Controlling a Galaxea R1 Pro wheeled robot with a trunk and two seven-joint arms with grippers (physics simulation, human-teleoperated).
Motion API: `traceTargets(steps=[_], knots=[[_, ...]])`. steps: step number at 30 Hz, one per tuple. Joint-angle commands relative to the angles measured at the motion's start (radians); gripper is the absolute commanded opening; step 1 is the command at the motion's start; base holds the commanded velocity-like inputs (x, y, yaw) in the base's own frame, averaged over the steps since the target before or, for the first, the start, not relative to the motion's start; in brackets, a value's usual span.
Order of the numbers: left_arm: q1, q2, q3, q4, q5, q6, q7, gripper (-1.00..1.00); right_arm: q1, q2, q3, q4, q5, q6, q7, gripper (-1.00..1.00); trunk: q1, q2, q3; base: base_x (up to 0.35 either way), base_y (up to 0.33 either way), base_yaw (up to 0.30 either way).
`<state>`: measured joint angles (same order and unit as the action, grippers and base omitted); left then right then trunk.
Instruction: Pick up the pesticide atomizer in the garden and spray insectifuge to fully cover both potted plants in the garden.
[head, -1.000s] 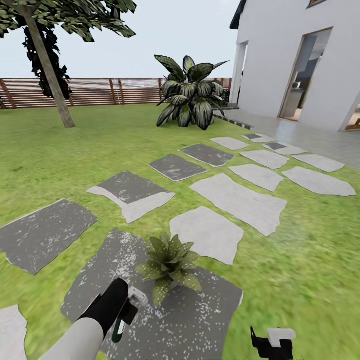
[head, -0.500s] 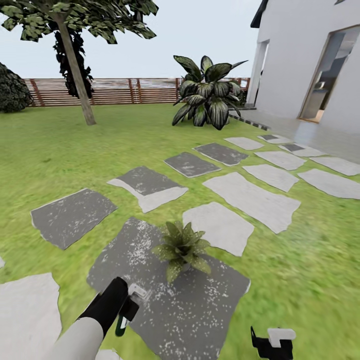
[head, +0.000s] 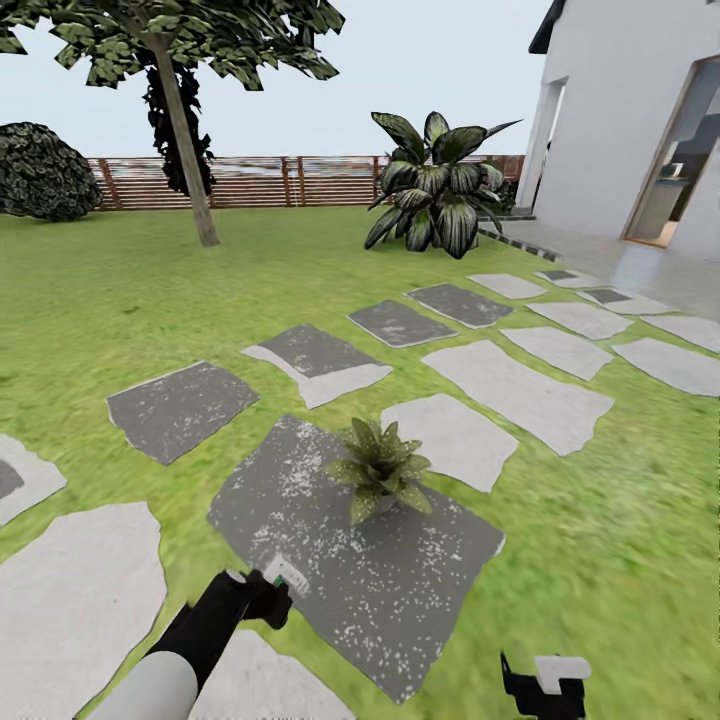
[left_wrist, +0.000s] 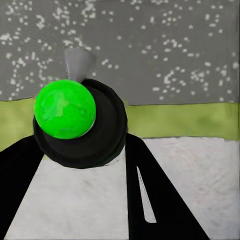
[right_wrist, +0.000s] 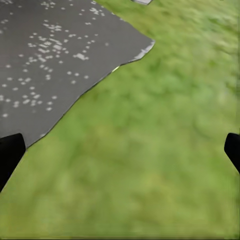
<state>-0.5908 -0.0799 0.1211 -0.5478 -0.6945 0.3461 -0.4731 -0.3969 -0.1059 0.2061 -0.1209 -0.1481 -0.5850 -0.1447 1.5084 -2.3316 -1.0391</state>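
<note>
Left claw (head: 262, 592) gripping atomizer (left_wrist: 75, 122) near plant (head: 381, 468)

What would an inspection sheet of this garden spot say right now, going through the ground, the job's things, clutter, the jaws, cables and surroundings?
Surface: green lawn with grey stepping stones; a dark speckled stepping stone lies just ahead.
Job's things: pesticide atomizer held in the left gripper, aimed towards the stone; one potted plant stands on that stone, ahead of the nozzle.
Clutter: nothing seen.
Grippers: left one has its jaws shut on the atomizer; right gripper has its jaws wide apart, empty, over grass beside the stone's edge.
Cables: nothing seen.
Surroundings: tree, big dark-leaved shrub, rounded bush, brown slatted fence, white house with paved walkway.
</note>
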Motion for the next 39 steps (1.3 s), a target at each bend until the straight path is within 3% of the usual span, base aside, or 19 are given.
traceTargets(steps=[1,3,4,7,9,11,14,15,18,21,25,26,28,29,31,34,39], knots=[[0.0,-0.001,0.008,-0.002,-0.008,-0.014,-0.009,-1.0,0.0,0.0,0.01,-0.001,-0.009,-0.003,-0.002,1.0,0.0,0.0,-0.001,-0.08,0.0,0.0],[0.001,0.0,0.007,-0.002,-0.009,-0.037,-0.012,-1.0,-0.001,0.0,0.029,-0.006,-0.007,-0.002,-0.001,1.0,0.0,0.0,-0.001,-0.034,0.0,0.0],[0.0,0.008,0.005,-0.003,-0.009,-0.043,-0.019,-1.0,-0.001,0.0,0.06,-0.017,0.001,-0.002,0.005,1.0,0.0,0.0,-0.001,-0.013,0.0,0.0],[-0.007,0.054,-0.001,0.003,-0.01,-0.08,-0.076,-1.0,-0.002,-0.002,0.144,-0.115,0.059,0.016,0.053,1.0,0.0,0.0,-0.001,-0.005,0.0,0.0],[-0.01,0.083,-0.003,0.005,-0.013,-0.129,-0.147,-1.0,-0.001,-0.003,0.159,-0.178,0.104,0.068,0.093,1.0,0.0,0.0,-0.001,-0.001,0.0,0.0],[-0.013,0.123,-0.004,0.006,-0.019,-0.182,-0.267,-1.0,-0.008,-0.003,0.167,-0.261,0.183,0.182,0.209,1.0,0.0,0.0,-0.001,0.0,0.0,0.0],[-0.012,0.149,-0.015,0.007,-0.03,-0.212,-0.336,-1.0,-0.023,-0.001,0.17,-0.351,0.239,0.274,0.399,1.0,0.0,0.0,-0.001,0.0,0.0,0.0],[-0.012,0.152,-0.045,0.008,-0.051,-0.217,-0.345,-1.0,-0.027,0.0,0.171,-0.378,0.254,0.289,0.446,1.0,0.0,0.0,-0.001,0.0,0.0,0.0],[-0.012,0.146,-0.107,0.009,-0.077,-0.22,-0.349,-1.0,-0.029,0.001,0.171,-0.403,0.269,0.297,0.473,1.0,0.0,0.0,-0.001,0.0,0.0,0.0],[-0.011,0.14,-0.128,0.009,-0.083,-0.22,-0.351,-1.0,-0.033,0.002,0.171,-0.414,0.276,0.299,0.52,1.0,0.0,0.0,-0.001,0.0,0.0,0.0],[-0.01,0.138,-0.135,0.01,-0.088,-0.222,-0.358,-1.0,-0.05,0.008,0.173,-0.428,0.278,0.3,0.633,1.0,0.0,0.0,-0.001,0.0,0.0,0.0],[-0.009,0.138,-0.155,0.01,-0.092,-0.221,-0.381,-1.0,-0.064,0.017,0.173,-0.44,0.279,0.3,0.703,1.0,0.0,0.0,-0.001,0.0,0.0,0.0],[-0.009,0.139,-0.201,0.01,-0.095,-0.221,-0.392,-1.0,-0.071,0.035,0.173,-0.444,0.28,0.3,0.738,1.0,0.0,0.0,-0.001,0.0,0.0,0.0],[-0.009,0.138,-0.218,0.01,-0.095,-0.22,-0.393,-1.0,-0.074,0.039,0.173,-0.444,0.28,0.3,0.744,-1.0,0.0,0.0,-0.001,0.0,0.0,0.0],[-0.009,0.138,-0.248,0.009,-0.095,-0.22,-0.396,-1.0,-0.081,0.046,0.173,-0.446,0.28,0.3,0.753,-1.0,0.0,0.0,-0.001,0.0,0.0,0.0],[-0.008,0.136,-0.259,0.009,-0.095,-0.221,-0.397,-1.0,-0.086,0.054,0.173,-0.446,0.285,0.299,0.773,-1.0,0.0,0.0,-0.001,0.0,0.0,0.0],[-0.007,0.118,-0.261,0.009,-0.097,-0.222,-0.397,-1.0,-0.088,0.071,0.173,-0.461,0.357,0.298,0.807,-1.0,0.0,0.0,-0.001,0.0,0.0,0.0]])
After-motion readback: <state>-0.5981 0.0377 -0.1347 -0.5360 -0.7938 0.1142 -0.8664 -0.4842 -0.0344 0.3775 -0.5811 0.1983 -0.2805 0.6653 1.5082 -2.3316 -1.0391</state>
